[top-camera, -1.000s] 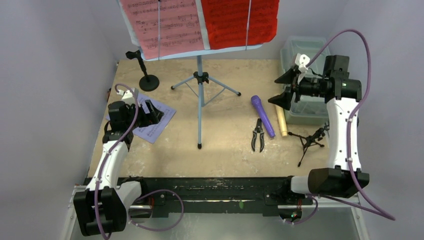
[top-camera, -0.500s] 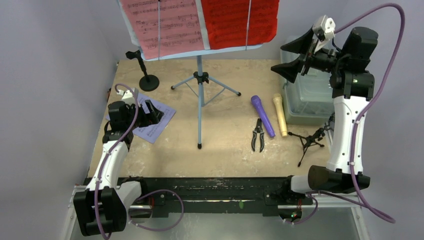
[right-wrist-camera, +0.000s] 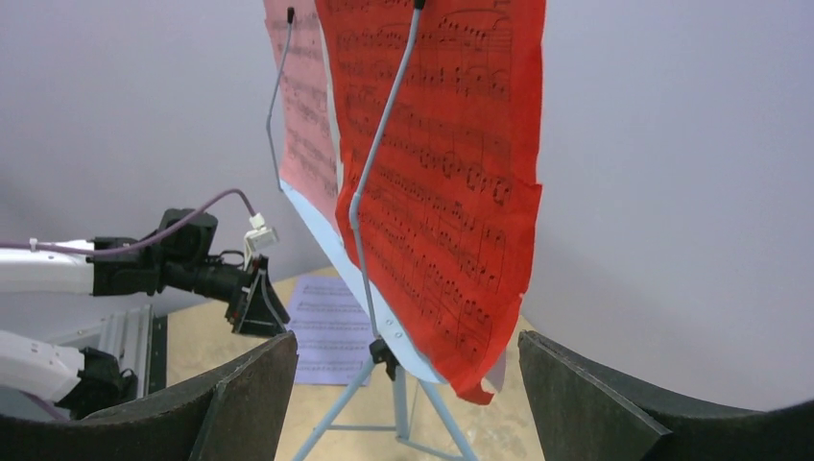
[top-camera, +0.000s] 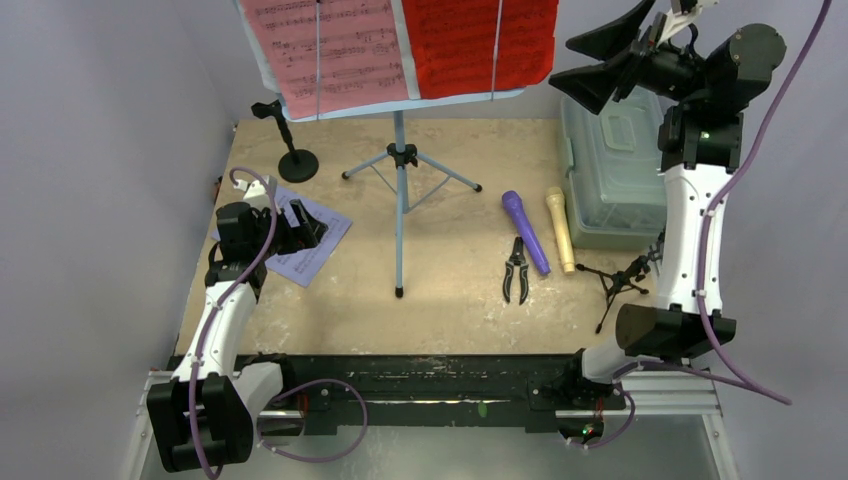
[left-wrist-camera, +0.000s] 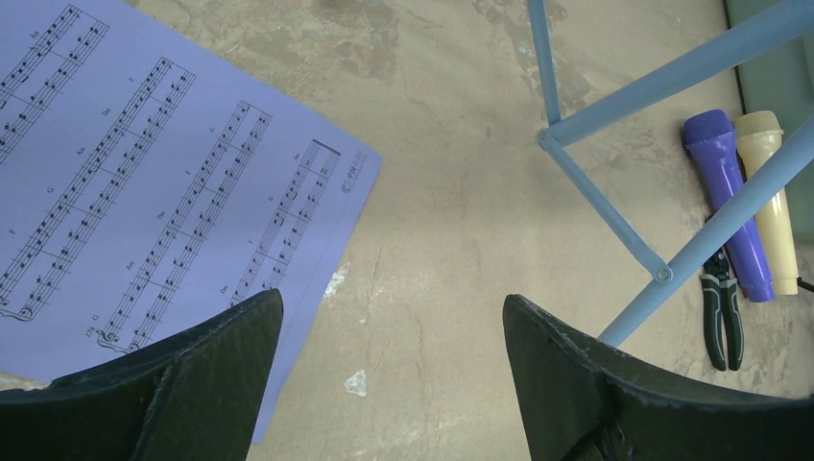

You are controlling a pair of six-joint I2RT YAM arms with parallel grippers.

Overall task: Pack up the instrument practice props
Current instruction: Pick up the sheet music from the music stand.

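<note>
- top external view: the right gripper [top-camera: 560,60] has climbed from over the translucent grey-green plastic box [top-camera: 615,170]. it now hangs high with its jaws spread wide and empty, just beside the right edge of the red sheet-music page [top-camera: 478,45] on the light-blue perforated music desk with tripod legs [top-camera: 399,180]. that lift has uncovered the cream microphone [top-camera: 560,230], which lies side by side with the purple microphone [top-camera: 526,232]. the black-handled pliers [top-camera: 516,270] lie near them, and the small black mic tripod [top-camera: 620,285] lies toward the right edge of the table [top-camera: 450,310]. the black round-base pole [top-camera: 290,150] stands at the back left. the left gripper [top-camera: 312,226] has not moved and sits over the lilac sheet-music page [top-camera: 325,245].
- left wrist view: the left gripper's jaws stand wide with nothing between them, low over the near corner of the lilac page. both microphones and the pliers show beyond the stand's legs.
- right wrist view: the wide fingers frame the lower part of the red page and the stand's joint. this suggests the page is the next pick, and packing looks barely begun.
</note>
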